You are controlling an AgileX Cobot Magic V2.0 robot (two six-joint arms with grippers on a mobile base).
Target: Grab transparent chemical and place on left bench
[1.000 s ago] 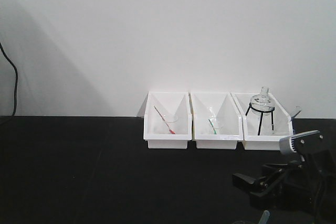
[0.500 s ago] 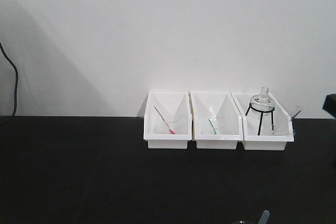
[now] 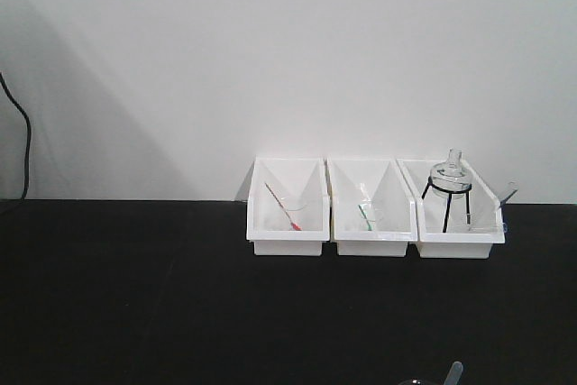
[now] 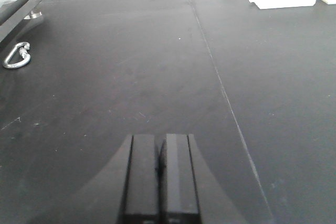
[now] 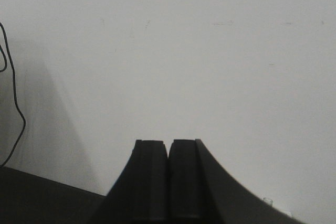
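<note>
The black bench [image 3: 135, 295] spans the front view. Three white bins stand at its back. A slim translucent whitish stem [image 3: 510, 189] leans out of the right end of the right bin [image 3: 455, 245]; it looks like the transparent chemical's dropper, and its lower part is hard to make out. Neither gripper shows in the front view. My left gripper [image 4: 160, 145] is shut and empty, low over the bare black bench [image 4: 131, 77]. My right gripper [image 5: 168, 148] is shut and empty, and faces the white wall.
The left bin [image 3: 287, 242] holds a red dropper [image 3: 282, 207], the middle bin [image 3: 374, 242] a green one [image 3: 365, 216]. A black tripod with a glass flask [image 3: 448, 182] stands in the right bin. A translucent tip [image 3: 453, 372] pokes up at the front view's bottom edge. A carabiner [image 4: 16, 56] lies on the bench.
The right arm, seen at the front view's lower right one second ago, has risen out of that view. The bins and droppers have not moved.
</note>
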